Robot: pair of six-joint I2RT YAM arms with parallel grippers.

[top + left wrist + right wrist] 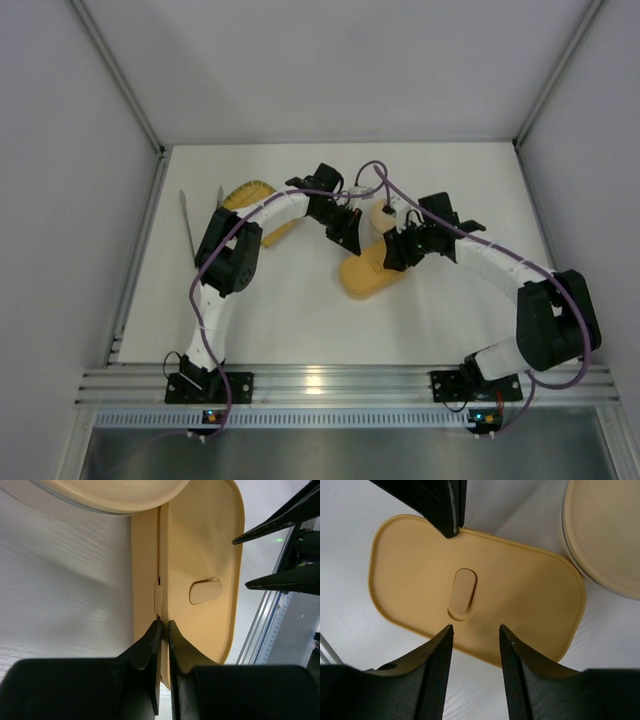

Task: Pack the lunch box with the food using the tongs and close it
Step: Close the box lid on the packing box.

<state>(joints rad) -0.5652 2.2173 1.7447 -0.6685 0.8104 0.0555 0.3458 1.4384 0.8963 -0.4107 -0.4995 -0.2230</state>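
Note:
The tan-orange lunch box point(372, 272) lies mid-table with its flat lid point(475, 585) on top; the lid has an oval recess. My left gripper point(164, 622) is shut on the lid's far long edge, beside a small tab point(159, 600), and its fingers point(447, 510) reach in from above in the right wrist view. Above the lid's near edge my right gripper point(475, 626) hangs open with nothing between its fingers. The silver tongs point(188, 225) lie at the far left of the table. No food shows in any view.
A round bowl with a tan lid point(605, 530) stands right beside the box's far end. Behind the left arm lies a woven yellow tray point(250, 193). The right gripper's fingers point(290, 582) are close to the box's other side. The table's metal front rail point(330, 380) runs along the near edge.

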